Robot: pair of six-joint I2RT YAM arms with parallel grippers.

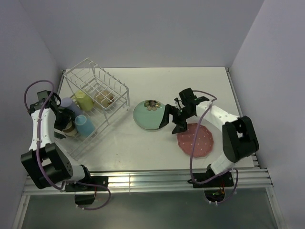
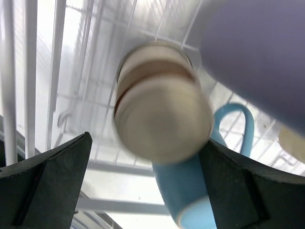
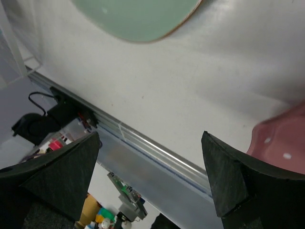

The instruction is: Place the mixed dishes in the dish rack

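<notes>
The fingers (image 2: 47,181) of the left gripper (image 1: 65,125) are standing wide apart, and I'm watching the small cup (image 2: 159,112) sitting between them. It is blurred, showing a pale beige sheen with a brown band round it, and I cannot tell whether either finger is touching it. It is resting at the near-left corner of the white wire dish rack (image 1: 97,76). Just beside it the light blue mug (image 2: 186,191) is showing its handle, and the lavender cup (image 2: 257,47) is filling the upper right of the wrist view. Farther right inside the rack, the yellow mug (image 1: 84,100) and the cream bowl (image 1: 106,99) are sitting among the wires.

Out on the table (image 1: 133,148), the mint-green plate (image 1: 147,118) is lying with a dark flower printed near its far rim. The right gripper (image 1: 172,121) is hovering just beside that plate's right edge, its fingers (image 3: 57,171) spread wide and holding nothing. The pink plate (image 1: 196,140), white-dotted and wavy-rimmed, is lying just right of the gripper.
</notes>
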